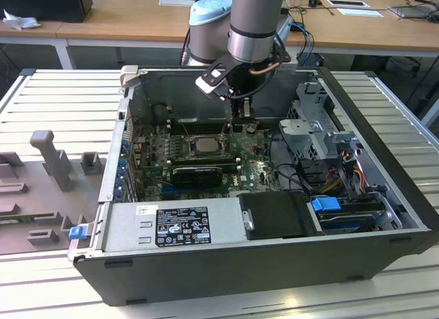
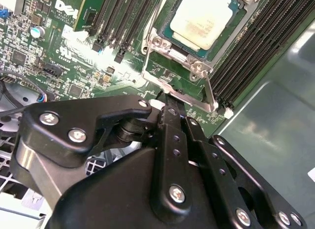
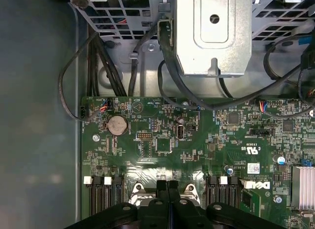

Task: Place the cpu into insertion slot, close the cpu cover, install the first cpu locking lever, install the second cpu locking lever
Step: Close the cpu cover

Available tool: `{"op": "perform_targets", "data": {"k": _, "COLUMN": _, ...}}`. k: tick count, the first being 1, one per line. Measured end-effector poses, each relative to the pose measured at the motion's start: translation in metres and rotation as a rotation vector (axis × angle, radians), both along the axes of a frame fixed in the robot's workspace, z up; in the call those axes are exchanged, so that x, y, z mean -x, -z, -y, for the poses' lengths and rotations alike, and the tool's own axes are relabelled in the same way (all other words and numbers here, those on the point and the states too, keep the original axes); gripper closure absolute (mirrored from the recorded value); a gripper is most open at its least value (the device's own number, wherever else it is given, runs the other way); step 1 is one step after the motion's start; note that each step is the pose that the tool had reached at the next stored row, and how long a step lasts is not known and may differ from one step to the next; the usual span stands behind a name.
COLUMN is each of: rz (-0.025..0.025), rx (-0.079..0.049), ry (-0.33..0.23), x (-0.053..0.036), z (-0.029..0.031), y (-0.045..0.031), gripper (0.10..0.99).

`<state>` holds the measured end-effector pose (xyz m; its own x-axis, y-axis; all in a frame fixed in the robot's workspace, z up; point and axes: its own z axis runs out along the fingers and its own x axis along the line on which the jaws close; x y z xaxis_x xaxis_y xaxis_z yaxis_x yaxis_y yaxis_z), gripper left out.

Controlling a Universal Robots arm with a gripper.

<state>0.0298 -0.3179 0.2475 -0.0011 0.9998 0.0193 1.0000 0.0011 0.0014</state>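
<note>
The pale silver cpu lies flat in the insertion slot on the green motherboard, and it is also seen in the exterior view. The silvery cpu cover lies down around it as a frame. A thin metal locking lever runs along the socket's edge. My gripper is shut, its black fingertips together right at the lever's end beside the socket; nothing is visible between them. In the exterior view the gripper hangs just past the socket, toward the case's back wall. The fingers also show in the first wrist view.
Black memory slots flank the socket. A long black ribbed block sits in front of it. A metal drive cage and black cables lie beyond the board. A power supply fills the case front. Grey fixtures stand at the exterior view's left.
</note>
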Motion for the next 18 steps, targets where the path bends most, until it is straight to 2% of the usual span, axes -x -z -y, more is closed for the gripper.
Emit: {"op": "perform_targets", "data": {"k": 18, "rz": 0.0, "rx": 0.0, "ry": 0.0, "x": 0.0082, "z": 0.0, "y": 0.0, "gripper": 0.98}}
